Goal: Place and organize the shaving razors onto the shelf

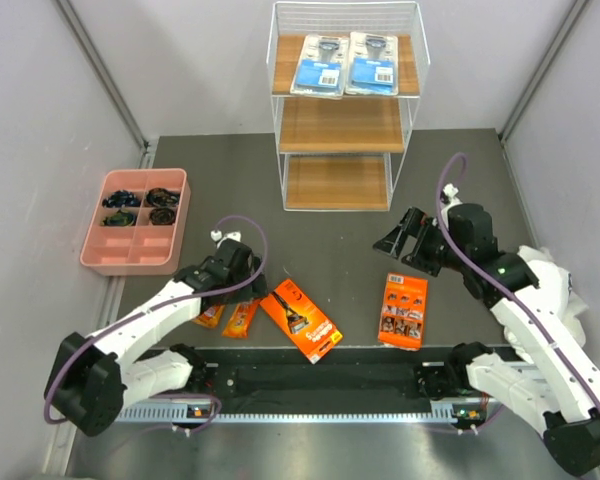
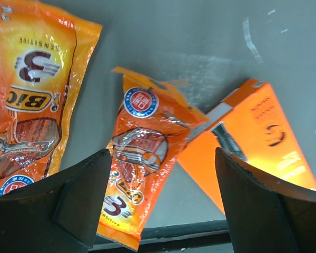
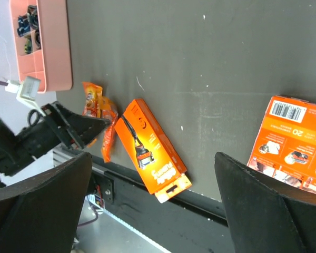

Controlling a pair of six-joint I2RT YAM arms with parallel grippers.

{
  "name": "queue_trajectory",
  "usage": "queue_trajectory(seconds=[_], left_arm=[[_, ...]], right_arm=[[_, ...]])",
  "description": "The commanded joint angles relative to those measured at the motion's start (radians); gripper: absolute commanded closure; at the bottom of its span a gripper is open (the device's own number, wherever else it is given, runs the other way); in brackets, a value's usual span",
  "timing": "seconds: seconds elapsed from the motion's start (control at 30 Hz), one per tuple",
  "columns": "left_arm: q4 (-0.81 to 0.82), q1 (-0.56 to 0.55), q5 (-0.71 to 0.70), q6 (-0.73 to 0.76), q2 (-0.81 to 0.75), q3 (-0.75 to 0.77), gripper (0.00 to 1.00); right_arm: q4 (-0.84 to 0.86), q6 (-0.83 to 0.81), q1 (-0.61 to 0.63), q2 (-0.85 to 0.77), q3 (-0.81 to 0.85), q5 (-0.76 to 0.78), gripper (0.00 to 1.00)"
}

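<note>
The white wire shelf [image 1: 342,125] stands at the far middle. Two clear-and-blue blister cards [image 1: 320,62] [image 1: 371,62] lie side by side on its top board. On the table lie two small orange pouches [image 1: 210,315] [image 1: 242,318], a long orange-black box [image 1: 300,320] and an orange card [image 1: 403,311]. My left gripper [image 1: 242,283] is open, low over the pouches; its wrist view shows one pouch [image 2: 139,153] between the jaws, the other pouch [image 2: 31,95] at left, and the box [image 2: 253,142] at right. My right gripper [image 1: 405,240] is open and empty, above the table behind the card [image 3: 292,145].
A pink compartment tray [image 1: 180,225] with small dark items sits at the far left. A black rail [image 1: 320,380] runs along the near table edge, just beyond the box's end [image 3: 174,187]. Grey walls close in both sides.
</note>
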Motion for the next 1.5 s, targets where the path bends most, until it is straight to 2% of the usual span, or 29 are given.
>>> queue_trajectory(seconds=[0.0, 0.27, 0.3, 0.37, 0.4, 0.5, 0.53, 0.63, 0.8, 1.0, 1.1, 1.23, 1.27, 1.43, 1.47], left_arm=[[0.026, 0.002, -0.018, -0.018, 0.063, 0.021, 0.17], [0.05, 0.002, -0.038, -0.025, 0.175, 0.033, 0.36], [0.053, 0.002, -0.033, -0.018, 0.2, 0.035, 0.43], [0.061, 0.002, -0.029, -0.017, 0.223, 0.038, 0.5], [0.062, 0.002, -0.019, -0.017, 0.24, 0.035, 0.59], [0.081, 0.002, -0.006, -0.018, 0.249, 0.029, 0.74], [0.082, 0.002, -0.005, -0.02, 0.246, 0.029, 0.84], [0.073, 0.002, -0.016, -0.021, 0.228, 0.036, 0.95], [0.008, 0.002, -0.045, -0.011, 0.186, 0.096, 1.0], [-0.071, 0.002, -0.073, 0.011, 0.146, 0.214, 1.0], [-0.1, 0.004, -0.068, 0.014, 0.134, 0.269, 1.0], [-0.111, 0.004, -0.052, -0.012, 0.122, 0.316, 1.0], [-0.103, 0.004, -0.047, -0.027, 0.116, 0.32, 1.0], [-0.066, 0.004, -0.01, -0.077, 0.106, 0.34, 1.0], [-0.06, 0.004, -0.004, -0.093, 0.111, 0.343, 1.0]], right_arm=[[0.055, 0.023, 0.008, -0.028, -0.031, -0.018, 0.01], [0.062, 0.03, 0.006, -0.041, -0.055, -0.026, 0.01], [0.063, 0.03, 0.008, -0.042, -0.058, -0.027, 0.01], [0.063, 0.033, 0.008, -0.042, -0.061, -0.027, 0.01], [0.066, 0.033, 0.008, -0.042, -0.063, -0.029, 0.01], [0.068, 0.034, 0.008, -0.047, -0.068, -0.033, 0.01], [0.068, 0.034, 0.008, -0.048, -0.068, -0.033, 0.01], [0.062, 0.031, 0.008, -0.05, -0.068, -0.035, 0.01], [0.059, 0.03, 0.008, -0.053, -0.058, -0.038, 0.01], [0.059, 0.027, 0.015, -0.038, -0.026, -0.041, 0.01], [0.046, 0.023, 0.058, -0.01, 0.006, -0.013, 0.01], [0.016, 0.025, 0.19, 0.057, 0.069, 0.129, 0.01], [0.014, 0.028, 0.265, 0.073, 0.095, 0.158, 0.01], [0.034, 0.063, 0.487, 0.231, 0.176, 0.347, 0.01], [0.039, 0.068, 0.567, 0.26, 0.213, 0.375, 0.01]])
